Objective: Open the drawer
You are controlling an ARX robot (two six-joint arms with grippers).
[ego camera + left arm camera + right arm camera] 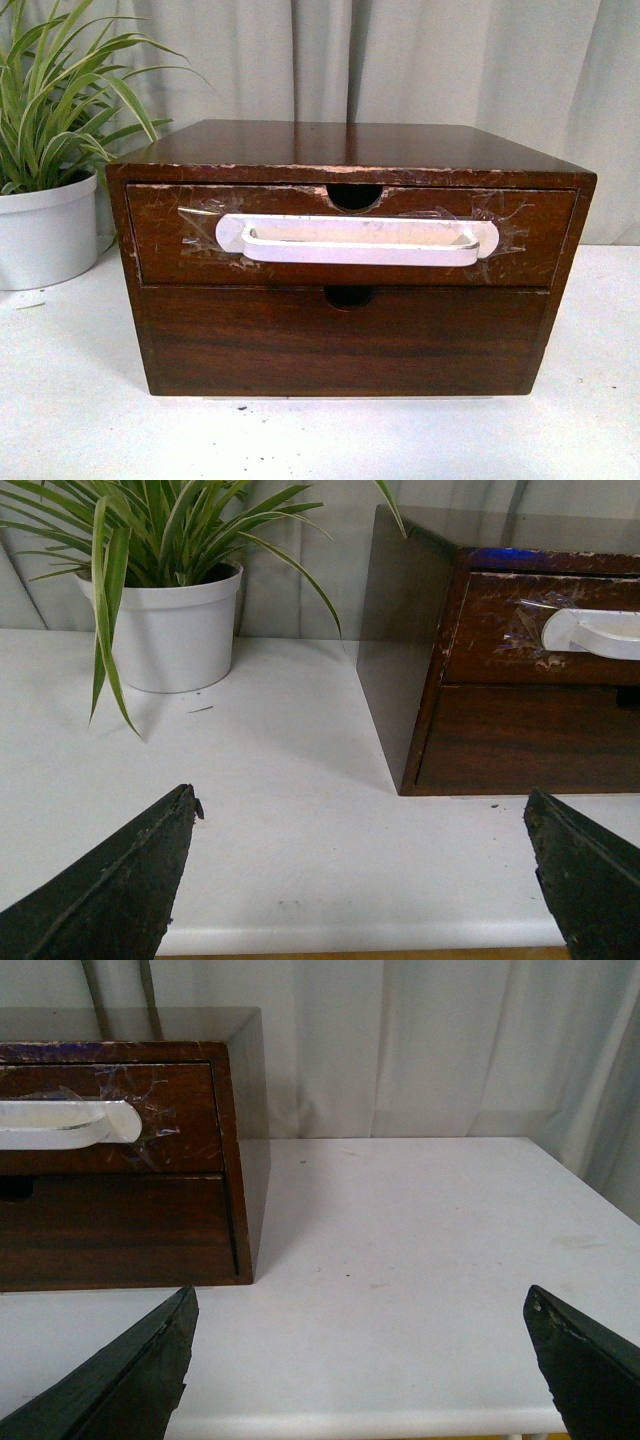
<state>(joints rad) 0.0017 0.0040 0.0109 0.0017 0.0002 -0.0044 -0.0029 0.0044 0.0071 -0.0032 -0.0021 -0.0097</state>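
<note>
White tabletop (80,420) fills the ground under both of your grippers, with a pale curtain (450,60) hanging beyond them. The dark brown wooden cabinet (350,145) stands ahead, between the two arms: forward and to the right of your left gripper (360,805), forward and to the left of your right gripper (360,1300). Neither gripper touches it.

The drawer (350,276) is the upper of the cabinet's two fronts, scratched and worn along its edges. It sits shut, level with the cabinet face. The plain lower front (340,345) under it is shut as well.

A striped leafy plant (50,100) in a white pot (45,230) stands ahead of your left gripper, on its outer side, well apart from the right one.

Both grippers hang low over the table with their jaws spread wide and hold nothing.

The long white handle (358,240) runs across the drawer front, held at each end by crinkled clear tape (500,225). Just above the handle's middle is the half-round notch (355,196) in the drawer's top edge.
</note>
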